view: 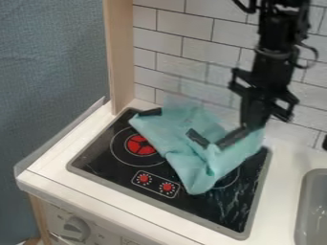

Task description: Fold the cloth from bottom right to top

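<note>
The black gripper (pixel 212 145) hangs down from the upper right over the stove, its lower end against the middle of the cloth. Whether it holds any fabric cannot be told. The teal cloth (pixel 178 130) lies rumpled and slanting across the back and middle of the black stove top. One pointed part of it hangs towards the front, near the knobs, and its right part bulges up beneath the arm. Folds hide part of the cloth's surface, and the cloth covers much of the stove's back right.
The black stove top (pixel 102 155) has a red burner (pixel 140 145) at left and two red knobs in front. A grey sink (pixel 313 206) is at the right edge. White tiled wall (pixel 185 26) rises behind, with a wooden post (pixel 119 52) at back left.
</note>
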You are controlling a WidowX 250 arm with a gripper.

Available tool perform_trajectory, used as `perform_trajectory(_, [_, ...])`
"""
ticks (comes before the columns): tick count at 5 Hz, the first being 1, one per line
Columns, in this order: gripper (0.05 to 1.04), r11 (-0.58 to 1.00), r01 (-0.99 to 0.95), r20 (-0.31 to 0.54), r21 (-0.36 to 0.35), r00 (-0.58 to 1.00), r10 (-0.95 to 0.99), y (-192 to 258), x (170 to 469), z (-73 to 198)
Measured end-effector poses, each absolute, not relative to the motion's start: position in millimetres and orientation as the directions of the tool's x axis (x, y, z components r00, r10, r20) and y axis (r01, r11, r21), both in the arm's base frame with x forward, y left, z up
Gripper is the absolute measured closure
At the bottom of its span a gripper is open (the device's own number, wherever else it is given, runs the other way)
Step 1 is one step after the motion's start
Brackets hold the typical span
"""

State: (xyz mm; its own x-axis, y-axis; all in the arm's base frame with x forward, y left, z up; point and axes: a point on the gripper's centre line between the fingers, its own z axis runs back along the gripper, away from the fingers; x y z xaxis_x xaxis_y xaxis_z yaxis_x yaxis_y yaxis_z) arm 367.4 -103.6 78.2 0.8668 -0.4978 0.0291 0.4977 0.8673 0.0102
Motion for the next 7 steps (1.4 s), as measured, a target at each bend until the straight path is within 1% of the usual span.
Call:
perform_trajectory(1, [1.035,0.891,0.453,0.003,0.008,0.891,-0.453,-81,386,74])
perform_trajectory(3, [1.035,0.905,0.425,-0.008,0.037,0.905,-0.425,-50,402,69])
perform_trajectory(4, [1.035,0.91,0.413,0.034,0.034,0.91,-0.414,-35,403,50])
perform_trajectory(5, [1.035,0.919,0.393,0.074,0.02,0.916,-0.393,-22,404,37])
perform_trajectory(6, [1.013,0.916,0.399,0.099,0.025,0.911,-0.4,-21,408,37])
perform_trajectory(7, [0.855,0.925,0.379,0.116,0.029,0.918,-0.38,-21,411,37])
